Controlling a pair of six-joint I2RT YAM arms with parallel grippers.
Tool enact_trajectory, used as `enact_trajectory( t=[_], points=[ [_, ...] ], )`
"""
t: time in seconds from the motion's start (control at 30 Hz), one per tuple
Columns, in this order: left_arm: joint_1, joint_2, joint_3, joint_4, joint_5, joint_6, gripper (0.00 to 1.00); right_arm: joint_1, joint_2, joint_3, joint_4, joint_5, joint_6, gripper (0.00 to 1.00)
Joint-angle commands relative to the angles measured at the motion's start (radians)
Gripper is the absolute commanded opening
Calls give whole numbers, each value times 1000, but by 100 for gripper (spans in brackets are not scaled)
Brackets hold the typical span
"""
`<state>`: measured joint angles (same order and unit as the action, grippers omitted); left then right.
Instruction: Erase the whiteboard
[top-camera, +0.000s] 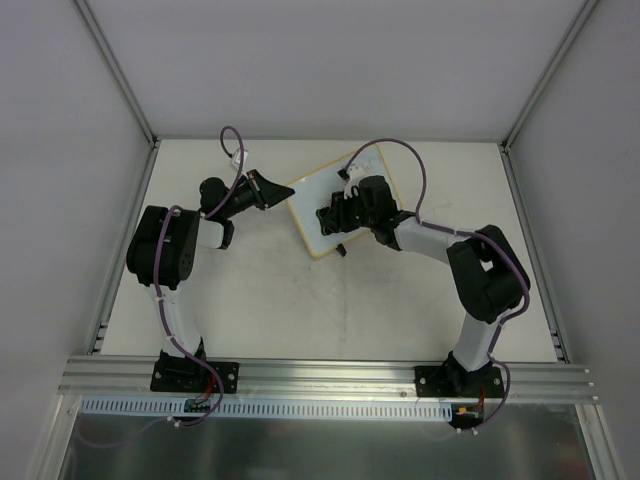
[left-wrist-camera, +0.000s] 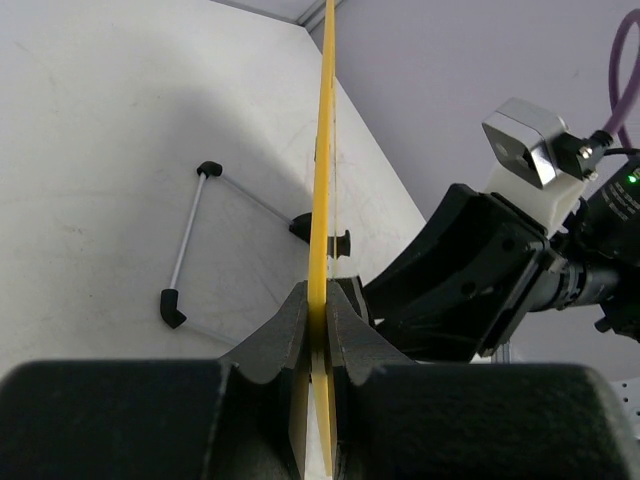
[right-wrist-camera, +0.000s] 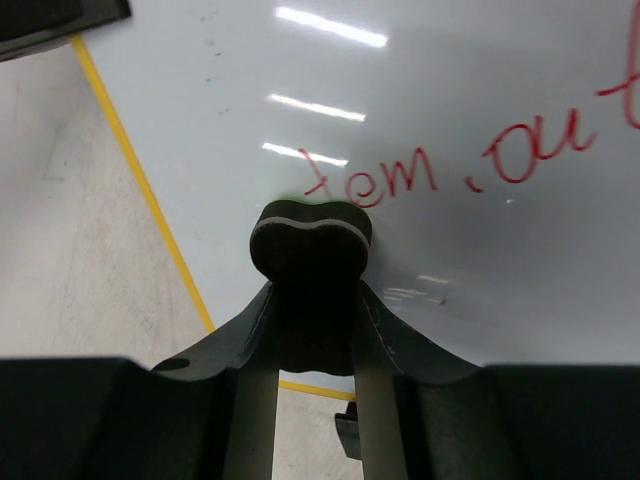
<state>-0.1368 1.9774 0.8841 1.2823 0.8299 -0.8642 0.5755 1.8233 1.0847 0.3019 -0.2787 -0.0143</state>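
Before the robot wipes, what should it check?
1. Hold of left pincer on whiteboard edge: ok.
2. Hold of right pincer on eraser: ok.
3. Is the eraser close to the red writing: ok.
4. Is the eraser pressing on the whiteboard: cannot tell.
5. Is the whiteboard clean: not ok, red writing is on it.

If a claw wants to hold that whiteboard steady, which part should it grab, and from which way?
The thin yellow-framed rim, edge-on from the side, one finger on each face. The whiteboard is flat and thin, so only its rim fits a claw. The left claw pinches it so, leaving the written face free for the eraser in the right claw.
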Motion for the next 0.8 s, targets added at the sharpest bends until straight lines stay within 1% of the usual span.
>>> enact_trajectory(
  t=[0.0,0.13,0.17,0.27,0.37,0.63,0.77],
  points=[
    [-17,-19,15,84,84,34,0,-106,47,-43,-20,203,-35,0],
    [-17,-19,15,83,86,36,0,-147,42,-58,-20,219,-23,0],
    [-17,-20,15,81,87,37,0,-176,41,-66,-20,216,-13,0],
    [-17,-17,15,81,86,37,0,-244,42,-81,-14,178,48,0],
    [-17,-17,16,81,86,37,0,-279,31,-100,-14,167,63,0],
    [-17,-17,16,81,89,36,0,-279,22,-94,-21,173,62,0],
    [-17,-17,16,83,89,34,0,-233,24,-49,-73,222,24,0]
  ],
)
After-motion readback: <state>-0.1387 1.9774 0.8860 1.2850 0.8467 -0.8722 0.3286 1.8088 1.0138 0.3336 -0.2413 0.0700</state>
